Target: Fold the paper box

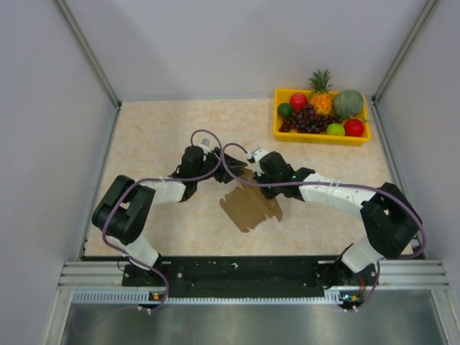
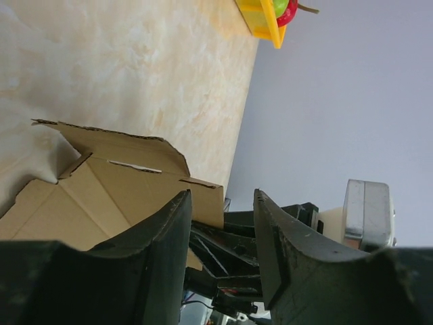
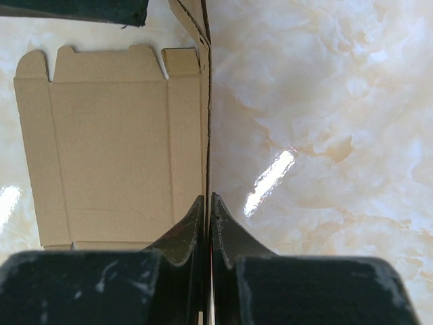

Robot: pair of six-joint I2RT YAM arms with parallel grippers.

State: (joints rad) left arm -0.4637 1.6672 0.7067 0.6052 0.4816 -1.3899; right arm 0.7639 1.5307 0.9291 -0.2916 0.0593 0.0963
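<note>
Item, left: left gripper [image 2: 221, 233], above the middle of the table [image 1: 165, 129]. Jaws stood partly apart, with nothing pinched between them. A corner of the cardboard showed in the gap just beyond the fingertips [image 2: 172, 223]; whether it touched them could not be told.

Item, centre: paper box [image 1: 250, 206], a brown die-cut sheet with notched flaps. It lay between the two arms, its main panels flat on the table. One slotted side strip along the far edge was raised off the surface, where both grippers met.

Item, right of centre: right gripper [image 3: 207, 210]. Jaws were closed thin on the edge of an upright panel, seen edge-on from the wrist, with the flat sheet spread out to one side of it.

Item, far right corner: yellow tray [image 1: 316, 136] of fruit, well apart from the work.

Progress, as judged: early. One side was being stood up along its crease. The other walls, flaps and tabs lay unfolded, and no box shape was formed yet.
</note>
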